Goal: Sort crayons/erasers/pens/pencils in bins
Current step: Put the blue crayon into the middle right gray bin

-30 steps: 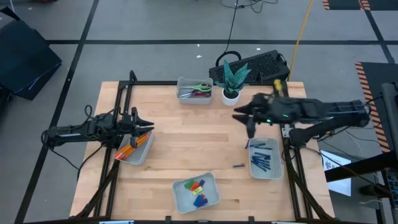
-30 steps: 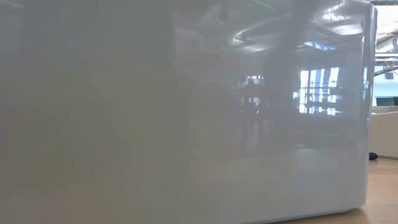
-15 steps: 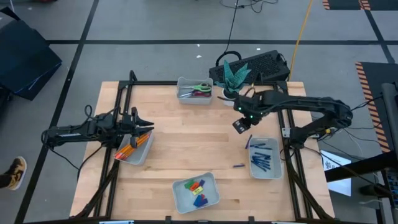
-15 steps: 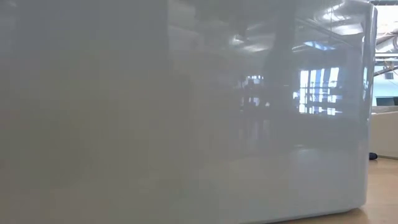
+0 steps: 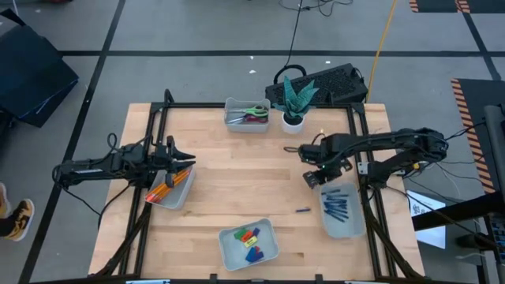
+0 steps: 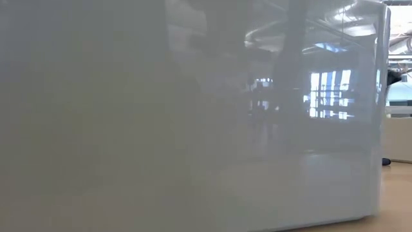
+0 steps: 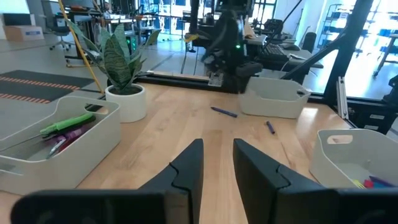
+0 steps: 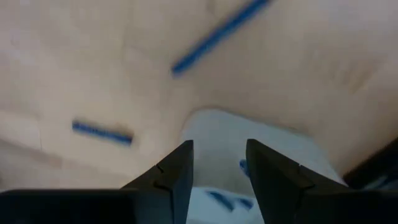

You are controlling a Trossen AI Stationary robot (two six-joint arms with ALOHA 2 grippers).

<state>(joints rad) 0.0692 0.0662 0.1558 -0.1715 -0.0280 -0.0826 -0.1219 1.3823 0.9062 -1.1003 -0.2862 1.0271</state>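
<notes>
The right gripper [image 5: 310, 178], its dark jaws spread and empty, hangs at the inner corner of the shallow light-grey plastic pen bin [image 5: 355, 227] by the table's right edge, which sits slightly skewed but wholly inside that edge. Another nudge could skew it further, thin dark blue pens [image 5: 339, 207] and all. Two loose pens wait on the wood — one [image 5: 303, 211] beside the bin, one [image 5: 293, 147] near the white plant pot [image 5: 293, 121]. The left gripper [image 5: 183, 160], jaws slightly parted, idles over the orange-pencil bin [image 5: 180, 198].

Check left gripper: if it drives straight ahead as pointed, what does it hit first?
Probably nothing near: the left gripper is open, facing bare table. Far ahead lie a pen and the pen bin; depth unclear.
</notes>
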